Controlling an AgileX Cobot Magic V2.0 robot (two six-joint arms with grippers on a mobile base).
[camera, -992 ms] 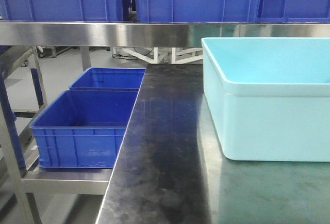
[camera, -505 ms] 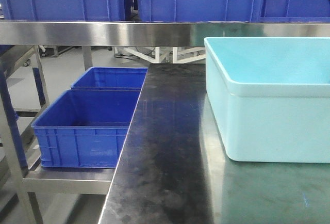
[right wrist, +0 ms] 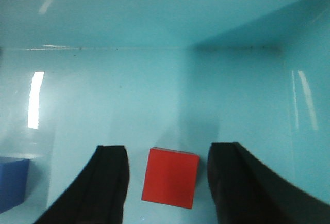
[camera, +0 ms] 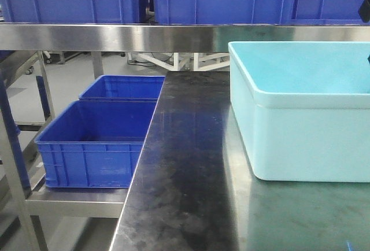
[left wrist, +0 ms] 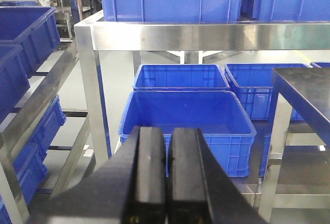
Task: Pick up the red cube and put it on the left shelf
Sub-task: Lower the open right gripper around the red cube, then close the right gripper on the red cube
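My right gripper (right wrist: 169,154) hung spread wide in the turquoise bin (right wrist: 154,17), fingers flanking the red cube (right wrist: 170,177) on its floor, clear of the far wall, untouched. My left gripper (left wrist: 168,167) was pressed closed, empty. Grasp, lift and placing all remained.

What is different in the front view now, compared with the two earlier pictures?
A dark piece, probably of the right arm, has come in at the right edge, above the light turquoise plastic tub. Earlier the whole scene slid slightly right in the picture, so the camera likely moved. No grasp or release shows. The tub, the blue plastic crates and the steel table stayed in place.
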